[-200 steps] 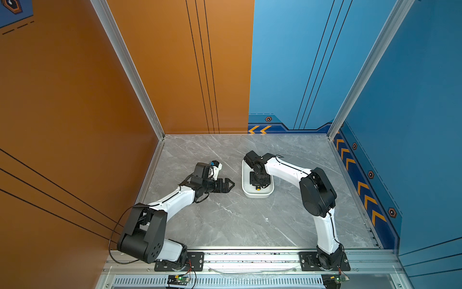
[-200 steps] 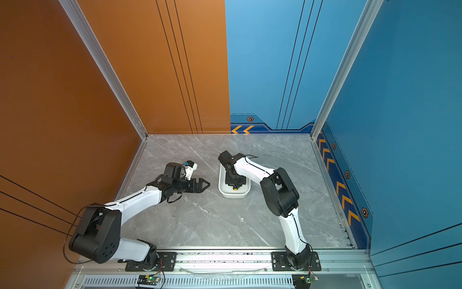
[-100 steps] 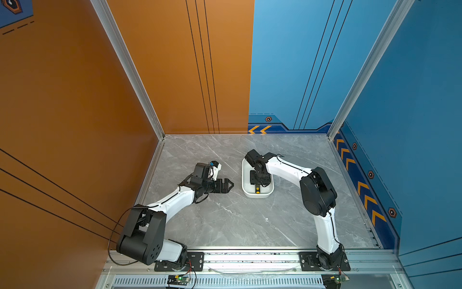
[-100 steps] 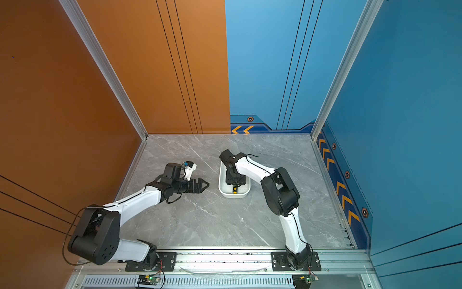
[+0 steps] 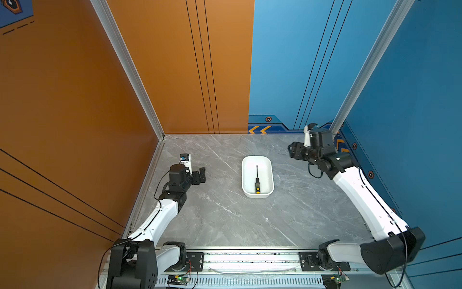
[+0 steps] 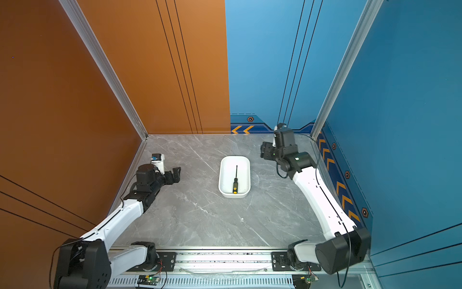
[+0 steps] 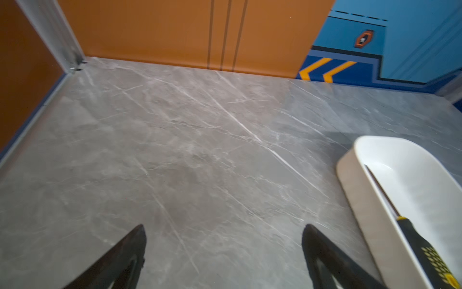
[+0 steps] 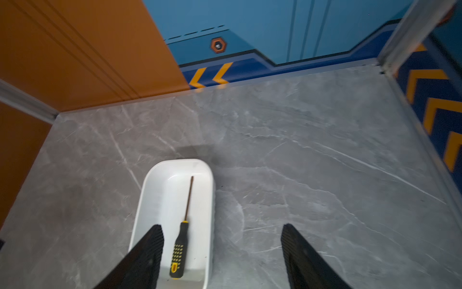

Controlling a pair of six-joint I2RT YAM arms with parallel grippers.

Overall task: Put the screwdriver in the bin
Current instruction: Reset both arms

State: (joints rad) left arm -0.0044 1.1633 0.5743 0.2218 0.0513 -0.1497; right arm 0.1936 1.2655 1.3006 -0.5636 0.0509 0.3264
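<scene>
Lying flat inside the bin [image 5: 257, 195] in both top views, the screwdriver [image 5: 257, 180] points its yellow-capped handle at the worktop's [image 5: 225, 220] near edge and its tip at the far edge. Bin sits mid-worktop. By the left edge, the left gripper [image 5: 201, 173]; by the far right corner, the right gripper [image 5: 294, 149]. Both are well apart from the bin.

Left wrist view: the left gripper [image 7: 222, 250] is spread wide, holding nothing, worktop between its fingers [image 7: 125, 257]. The bin [image 7: 362, 200] is off to one side with the screwdriver [image 7: 422, 242] in it.

Right wrist view: the right gripper [image 8: 222, 250] is spread wide and empty. One finger [image 8: 147, 255] overlaps the bin [image 8: 160, 190] in frame, with the screwdriver [image 8: 180, 246] beside it.
</scene>
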